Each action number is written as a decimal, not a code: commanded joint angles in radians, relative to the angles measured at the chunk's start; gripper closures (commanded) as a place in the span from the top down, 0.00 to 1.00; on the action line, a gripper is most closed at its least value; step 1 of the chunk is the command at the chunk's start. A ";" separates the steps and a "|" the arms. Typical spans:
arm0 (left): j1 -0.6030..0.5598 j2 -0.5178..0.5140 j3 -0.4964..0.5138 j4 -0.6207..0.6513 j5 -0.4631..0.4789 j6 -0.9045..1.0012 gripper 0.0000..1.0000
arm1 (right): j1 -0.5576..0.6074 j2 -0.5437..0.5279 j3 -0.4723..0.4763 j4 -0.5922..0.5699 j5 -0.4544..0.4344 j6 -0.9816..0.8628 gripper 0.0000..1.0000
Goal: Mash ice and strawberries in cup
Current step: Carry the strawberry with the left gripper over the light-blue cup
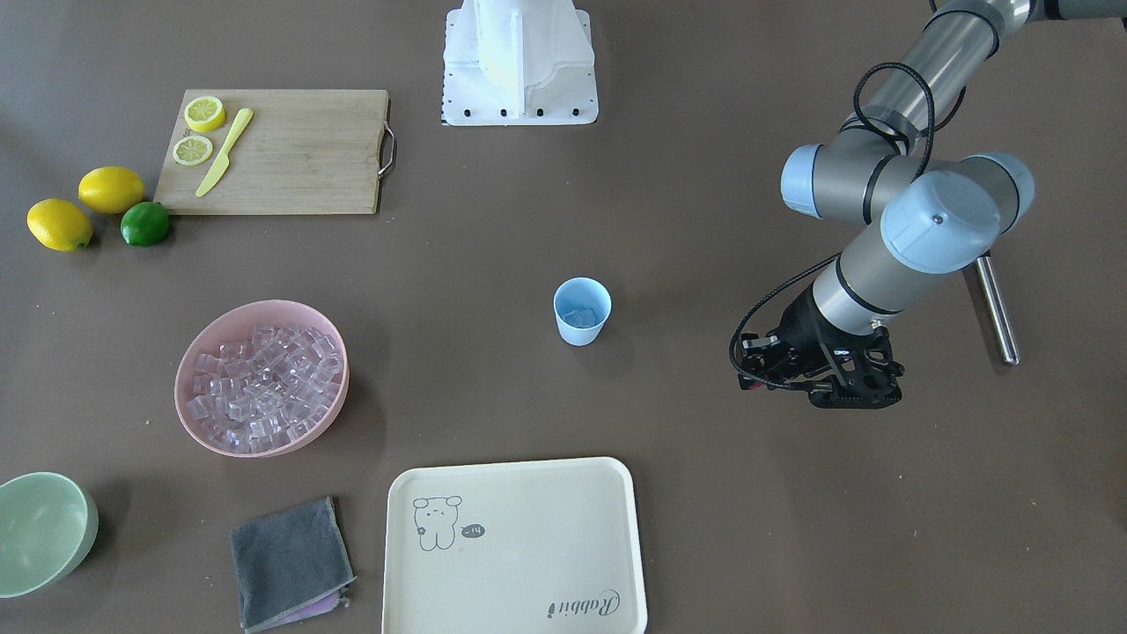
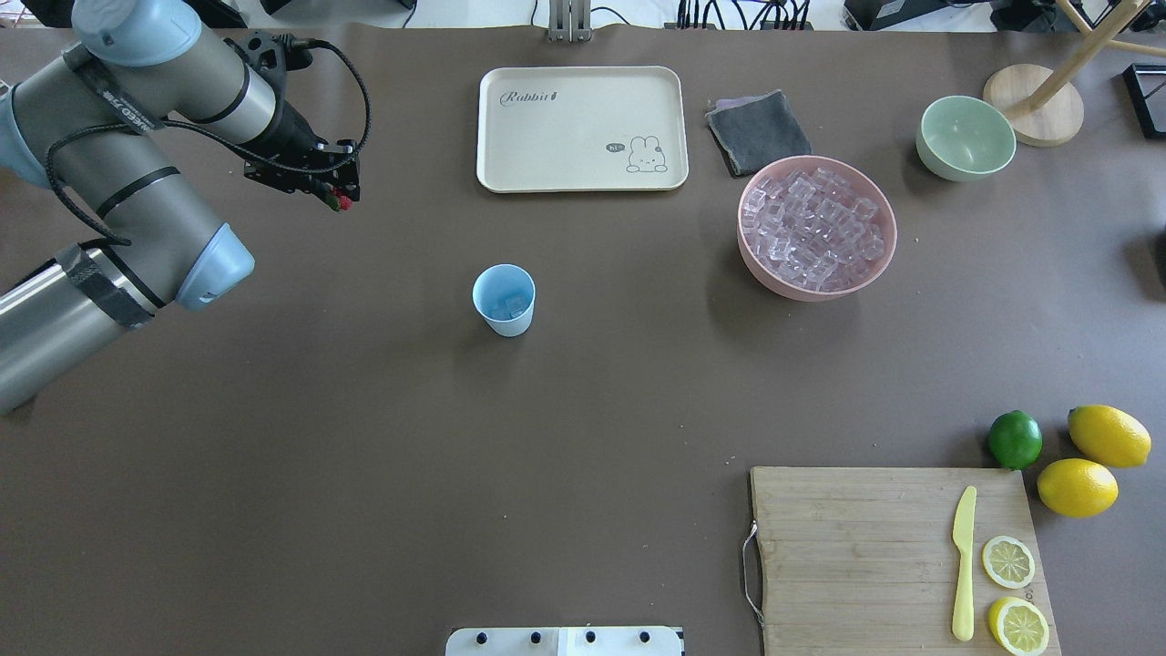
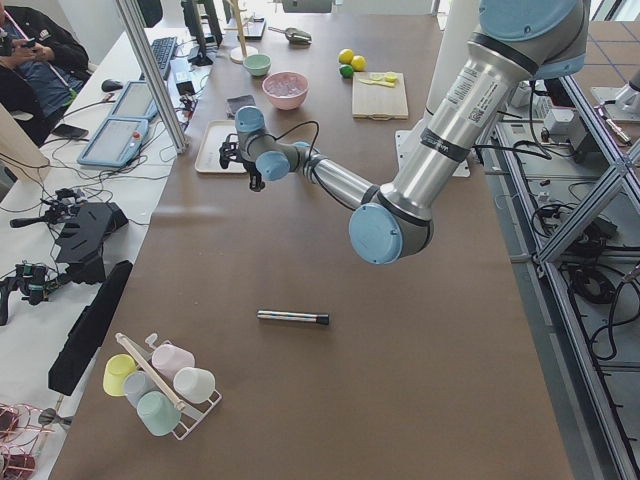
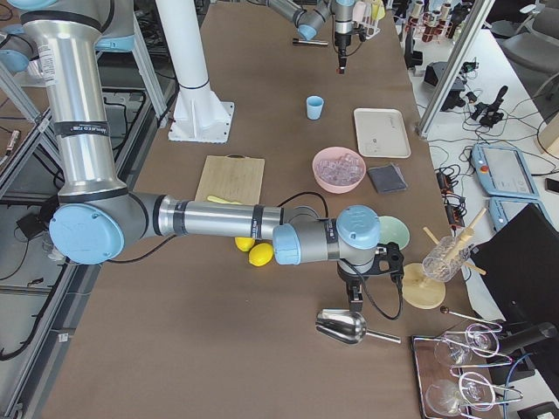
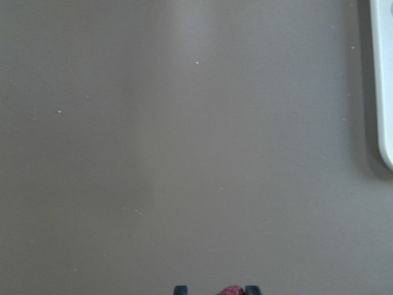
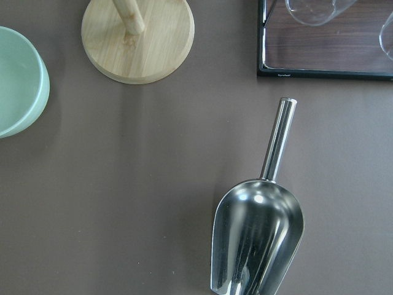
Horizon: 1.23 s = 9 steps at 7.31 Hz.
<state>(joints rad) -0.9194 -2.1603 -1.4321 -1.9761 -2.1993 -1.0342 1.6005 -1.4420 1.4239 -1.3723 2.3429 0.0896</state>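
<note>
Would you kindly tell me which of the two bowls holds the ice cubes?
The pink bowl, heaped with clear cubes; the pale green bowl looks empty.

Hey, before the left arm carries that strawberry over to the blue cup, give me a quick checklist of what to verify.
1. The strawberry is held in the left gripper: ok, red shows between the fingertips.
2. The cup is upright: ok.
3. There is ice in the cup: ok, a few cubes.
4. The path from the gripper to the cup is free: ok, the tray sits off to one side.
5. The right gripper is away from the cup: ok, it hangs over the metal scoop.
6. The right gripper is open or shut: cannot tell.
</note>
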 commanded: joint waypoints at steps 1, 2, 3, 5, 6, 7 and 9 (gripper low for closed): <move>0.057 -0.074 -0.024 -0.007 0.006 -0.149 0.14 | -0.001 -0.011 -0.002 0.001 0.016 0.013 1.00; 0.077 -0.102 -0.042 -0.007 0.012 -0.211 0.14 | -0.001 -0.012 0.000 -0.001 0.030 0.013 1.00; 0.124 -0.104 -0.063 -0.010 0.025 -0.277 0.14 | 0.001 -0.018 0.003 -0.001 0.044 0.013 1.00; 0.210 -0.102 -0.099 -0.021 0.136 -0.329 0.14 | -0.011 -0.008 0.003 -0.026 0.055 0.013 1.00; 0.212 -0.093 -0.123 -0.020 0.138 -0.333 0.14 | -0.011 -0.005 0.006 -0.042 0.056 0.012 1.00; 0.226 -0.089 -0.119 -0.020 0.142 -0.342 0.14 | -0.011 -0.005 0.004 -0.040 0.056 0.012 1.00; 0.231 -0.084 -0.120 -0.023 0.141 -0.340 0.20 | -0.011 -0.003 0.004 -0.040 0.053 0.010 1.00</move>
<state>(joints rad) -0.6924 -2.2471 -1.5526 -1.9978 -2.0593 -1.3739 1.5894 -1.4458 1.4282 -1.4120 2.3983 0.1009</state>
